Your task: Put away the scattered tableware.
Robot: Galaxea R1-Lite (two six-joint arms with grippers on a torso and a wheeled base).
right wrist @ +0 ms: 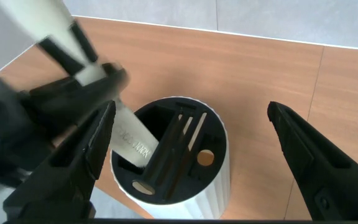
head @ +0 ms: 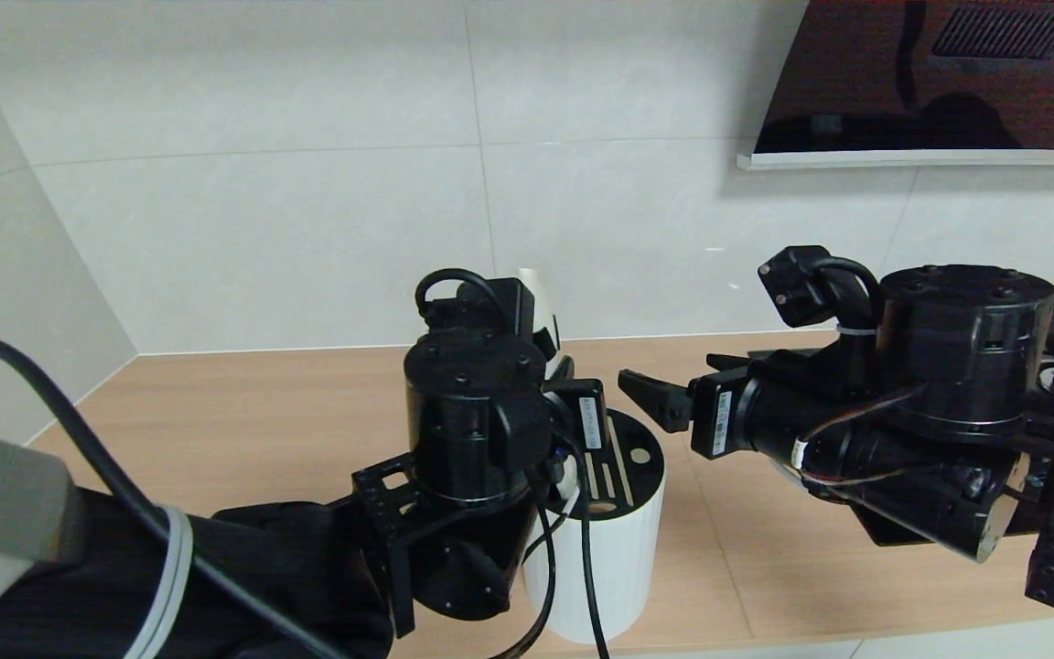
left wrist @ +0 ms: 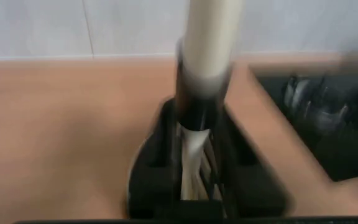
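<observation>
In the lower middle of the head view we see a white ribbed holder (head: 620, 558) with a black slotted top standing on the wooden worktop (head: 252, 412). The left tool (left wrist: 197, 127) is closed on a knife (left wrist: 207, 43) with a cream handle. It grips where the handle meets the blade, with a dark finger on each side. From the head view, the cream handle pokes up behind the left wrist, just above the holder and in front of the tiled wall (head: 262, 201). The right wrist view shows the blade (right wrist: 131, 142) slanting down, its lower end already inside a wide slot of the black top. Several narrower slots and a round hole lie beside that slot.

The right tool (head: 669, 375) hangs just right of centre in the head view, close beside the holder's top but not touching it. Its fingers are spread wide apart and hold nothing. In the right wrist view those two fingers frame the holder from either side. A dark hood (head: 930, 82) fills the upper right corner of the head view.
</observation>
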